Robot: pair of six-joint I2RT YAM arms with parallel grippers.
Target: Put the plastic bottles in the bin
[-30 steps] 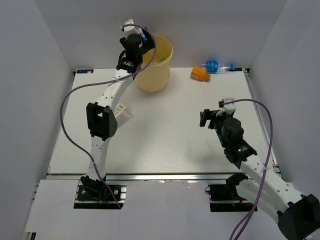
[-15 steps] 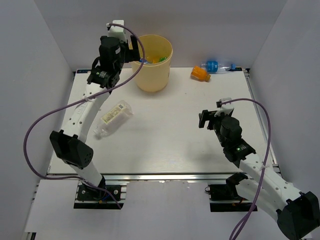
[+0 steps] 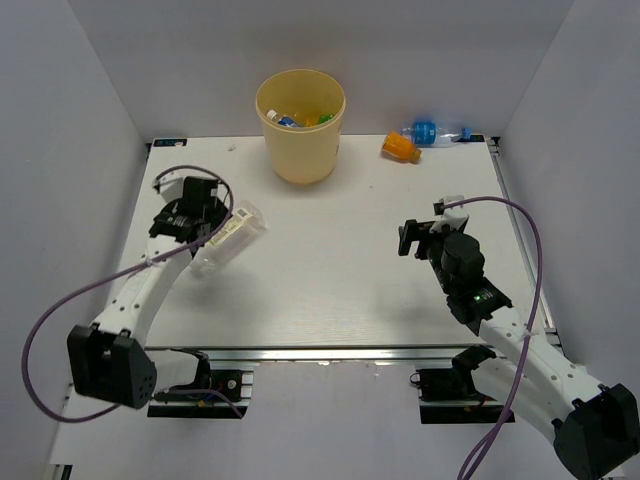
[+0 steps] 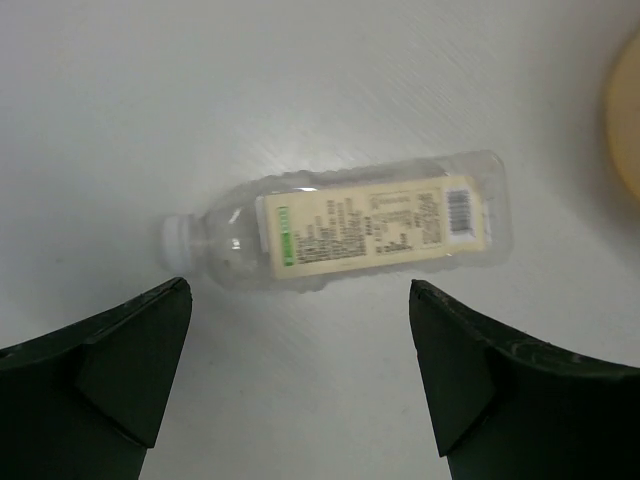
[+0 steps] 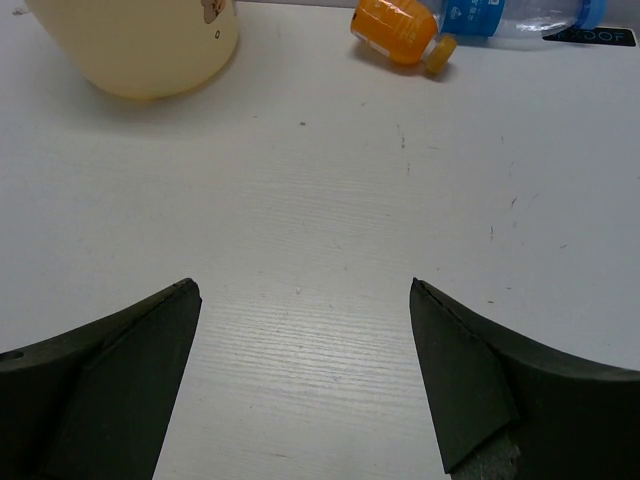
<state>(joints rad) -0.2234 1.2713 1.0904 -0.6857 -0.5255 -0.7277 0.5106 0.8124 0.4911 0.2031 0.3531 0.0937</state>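
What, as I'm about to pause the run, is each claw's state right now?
Left claw: open, empty, near the cream-label bottle.
Right claw: open, empty.

The table [image 5: 320,250] is white and matt, with a fine wood-like grain and small dark scuffs. The cream-label bottle [image 4: 350,235] is clear, glossy plastic with ribbed walls; its label is flat, printed and matt. The bin [image 3: 300,140] is smooth pale yellow plastic with a faint sheen. The orange bottle [image 5: 395,28] is glossy plastic. The left gripper [image 4: 298,295] has fingers [image 4: 100,370] of dark, matt plastic. The rail [image 3: 330,353] is bare, dull metal.
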